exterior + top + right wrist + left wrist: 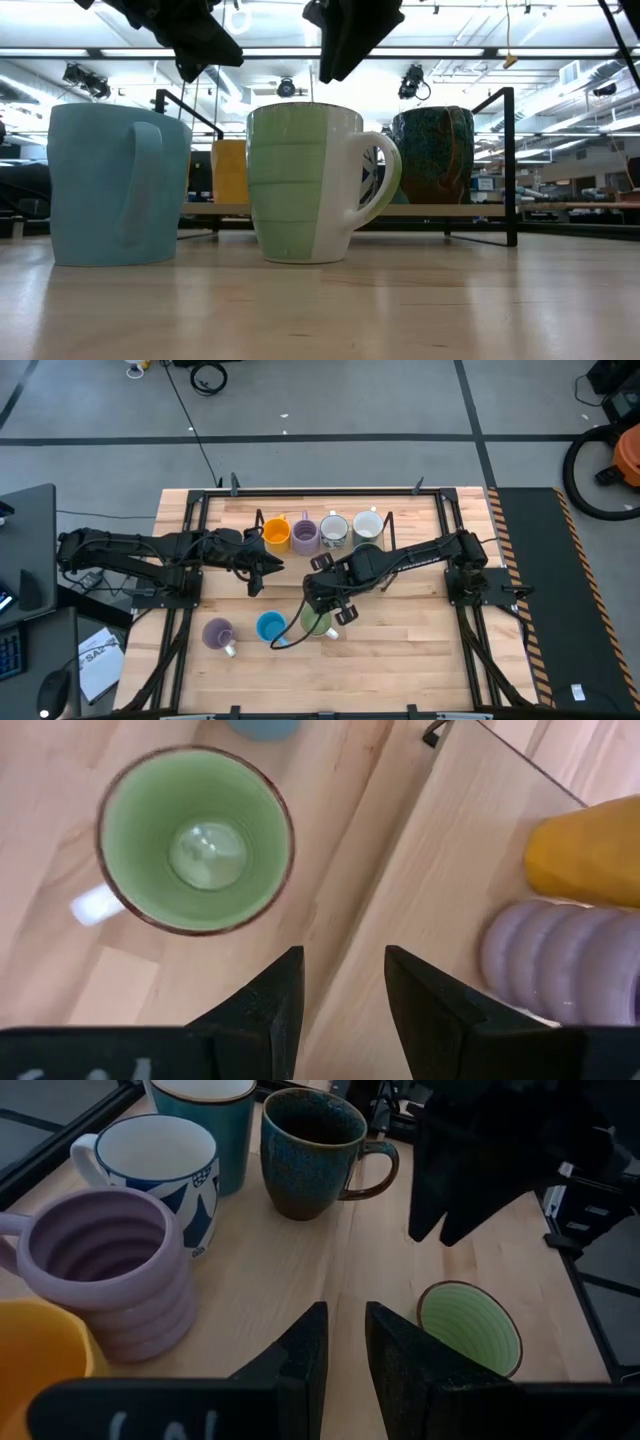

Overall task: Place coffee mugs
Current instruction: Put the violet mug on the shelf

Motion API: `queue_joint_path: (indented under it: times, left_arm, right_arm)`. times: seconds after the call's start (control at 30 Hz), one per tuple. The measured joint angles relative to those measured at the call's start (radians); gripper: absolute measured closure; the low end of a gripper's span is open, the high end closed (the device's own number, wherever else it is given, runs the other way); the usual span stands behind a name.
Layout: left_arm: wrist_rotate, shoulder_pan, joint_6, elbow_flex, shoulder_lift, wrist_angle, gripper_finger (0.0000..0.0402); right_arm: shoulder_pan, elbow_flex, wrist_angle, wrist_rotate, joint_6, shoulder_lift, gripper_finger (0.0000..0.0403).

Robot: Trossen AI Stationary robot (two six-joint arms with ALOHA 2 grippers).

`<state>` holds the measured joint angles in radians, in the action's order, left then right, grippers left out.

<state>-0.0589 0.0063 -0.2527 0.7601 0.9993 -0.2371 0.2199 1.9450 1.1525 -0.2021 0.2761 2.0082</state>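
The light green mug point(318, 623) stands upright on the table by its base, handle toward the right in the low view point(300, 185). My right gripper point(343, 990) hangs open just above it and touches nothing; the mug's mouth point(195, 840) lies ahead of the fingers. The bright blue mug point(271, 626) and the lavender mug point(218, 633) stand to the left of the green one. The orange point(277, 533), purple point(305, 535), white patterned point(334, 530), pale white-teal point(367, 523) and dark point(310, 1150) mugs stand in a row on the raised board. My left gripper point(345, 1345) hovers narrowly open in front of that row, empty.
A black wire frame point(512, 165) borders the raised wooden board point(470, 840) at the table's far middle. My right arm point(420, 555) reaches across in front of the dark mug. Bare tabletop point(400, 650) lies to the right of the green mug.
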Motion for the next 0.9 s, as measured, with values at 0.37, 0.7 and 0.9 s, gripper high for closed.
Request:
queue_joint_path:
  times: [0.37,0.7,0.9]
  left_arm:
    - [0.035,0.003,-0.052,0.0,0.0,-0.022,0.0324]
    - [0.09,-0.01,-0.081,0.0,0.0,-0.03,0.0324]
    - [0.123,-0.079,-0.101,0.0,0.001,-0.061,0.0324]
  right_arm:
    - [0.025,0.005,0.057,0.005,0.098,-0.028,0.0257]
    - [0.038,0.043,-0.103,0.121,0.118,-0.021,0.0257]
    - [0.037,0.012,-0.1,0.054,0.118,-0.02,0.0257]
